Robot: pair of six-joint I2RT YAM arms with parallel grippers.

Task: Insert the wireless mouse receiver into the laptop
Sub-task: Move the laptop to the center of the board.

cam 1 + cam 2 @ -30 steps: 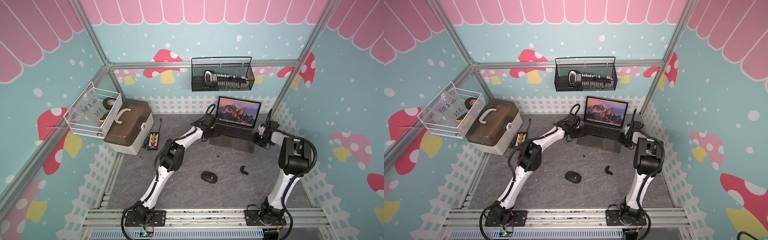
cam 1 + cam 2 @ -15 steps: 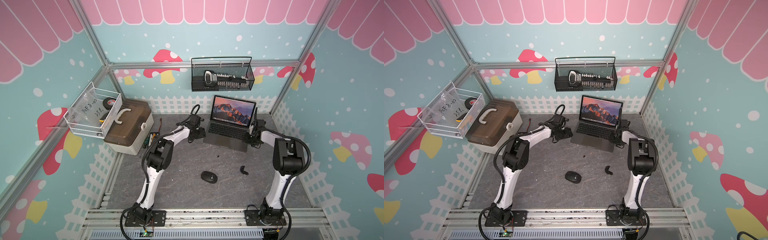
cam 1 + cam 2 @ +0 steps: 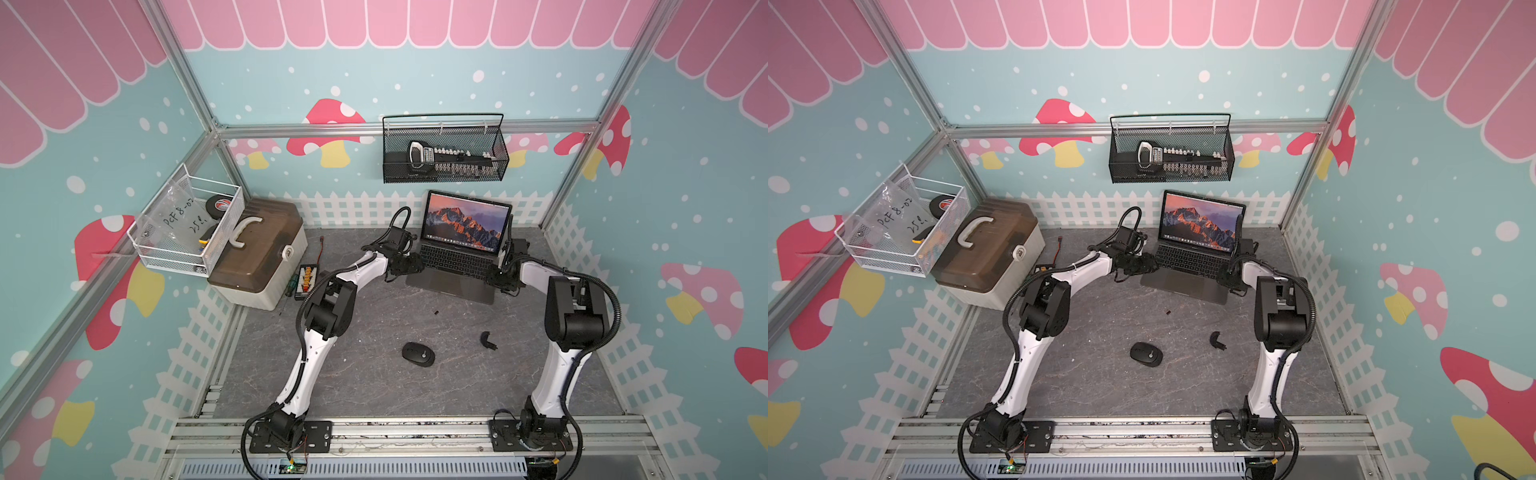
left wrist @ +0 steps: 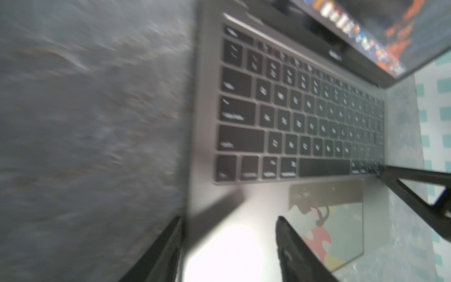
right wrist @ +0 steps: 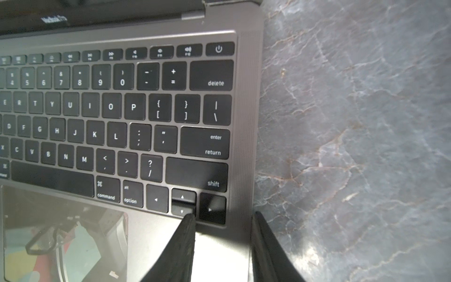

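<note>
The open laptop (image 3: 453, 282) (image 3: 1187, 282) stands at the back of the table, its screen lit with an orange mountain. My left gripper (image 3: 415, 266) (image 4: 229, 218) is open astride the laptop's (image 4: 214, 200) left edge, one finger over the palm rest and one over the table. My right gripper (image 3: 496, 276) (image 5: 223, 216) is open astride the right edge of the laptop (image 5: 246, 122), by the arrow keys. The wireless mouse receiver (image 3: 436, 312) (image 3: 1168, 312) lies loose on the table in front of the laptop. Nearer the front lies the black mouse (image 3: 418, 354) (image 3: 1146, 354).
A black curved shell piece (image 3: 487, 340) lies right of the mouse. A brown-lidded toolbox (image 3: 257, 253) and a small bit case (image 3: 306, 280) stand at the left. A white wire basket (image 3: 187, 224) hangs on the left wall, a black mesh basket (image 3: 444, 153) on the back wall.
The laptop has slid a little to the left with my right gripper at its right edge. My left gripper drew back leftward, then returned to the laptop's left edge.
</note>
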